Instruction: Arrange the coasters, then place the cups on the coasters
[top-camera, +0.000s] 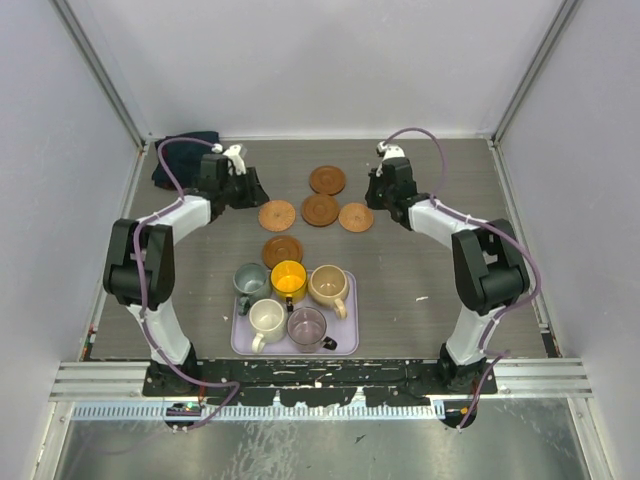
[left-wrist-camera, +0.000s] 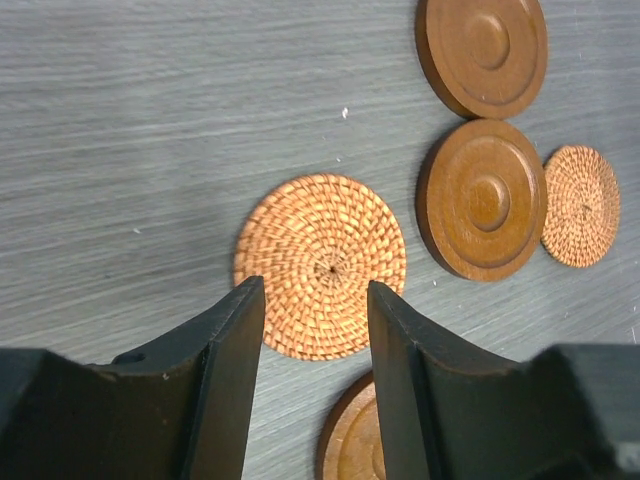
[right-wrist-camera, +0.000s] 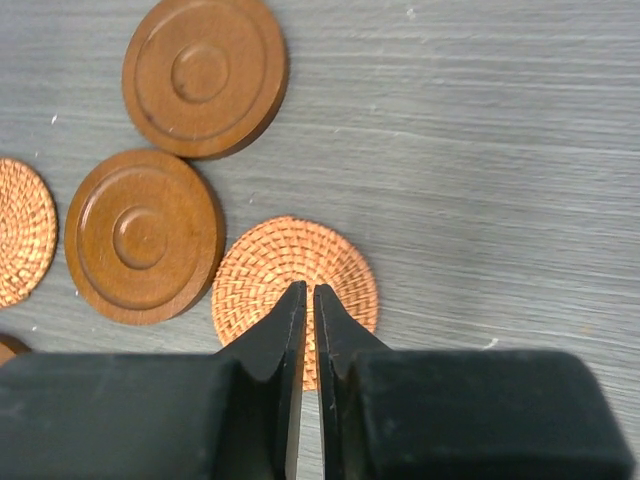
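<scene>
Left fingers (left-wrist-camera: 225, 370) are spread with nothing between them, hanging over a woven coaster (left-wrist-camera: 320, 265) on the worktop (left-wrist-camera: 150, 120). Right fingers (right-wrist-camera: 285, 340) are just a sliver apart over the other woven coaster (right-wrist-camera: 290, 270), pinching nothing. All five cups (top-camera: 288, 279) are crowded on the lavender tray (top-camera: 241, 335) at the near edge.

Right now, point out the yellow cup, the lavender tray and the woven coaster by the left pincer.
yellow cup (top-camera: 289, 281): top view, its orange inside.
lavender tray (top-camera: 349, 330): top view, bare strip by its right rim.
woven coaster (left-wrist-camera: 320, 262): left wrist view, centre of the weave.
</scene>
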